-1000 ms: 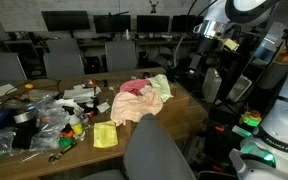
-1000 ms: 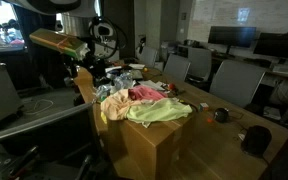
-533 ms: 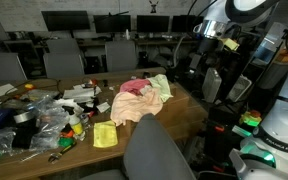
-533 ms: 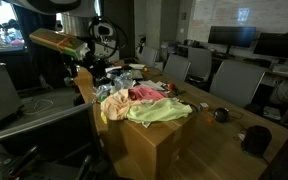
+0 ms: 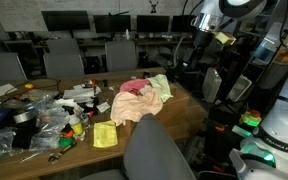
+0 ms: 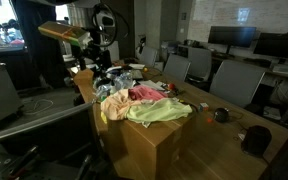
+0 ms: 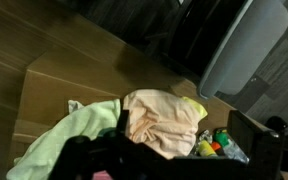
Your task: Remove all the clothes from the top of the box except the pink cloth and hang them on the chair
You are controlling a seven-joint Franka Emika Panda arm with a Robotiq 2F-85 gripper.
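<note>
A cardboard box [image 6: 149,145] carries a pile of clothes: a green cloth [image 6: 160,112], a pink cloth [image 6: 144,95] and a peach cloth [image 6: 114,105]. The pile also shows in an exterior view [image 5: 139,100]. In the wrist view the peach cloth [image 7: 159,118] and green cloth [image 7: 64,145] lie on the box [image 7: 69,80] below me. My gripper [image 7: 179,140] hangs above the pile, apart from it, fingers spread and empty. It shows in both exterior views [image 5: 192,52] [image 6: 99,50]. A grey chair [image 5: 156,152] stands in front of the box.
The table [image 5: 84,150] beside the box is littered with bottles and plastic bags [image 5: 39,118] and a yellow cloth [image 5: 105,135]. Office chairs [image 6: 234,80] and monitors [image 5: 69,20] stand behind. Another chair back [image 7: 239,45] shows in the wrist view.
My arm has moved slightly upward and sideways above the box. The clothes have not moved.
</note>
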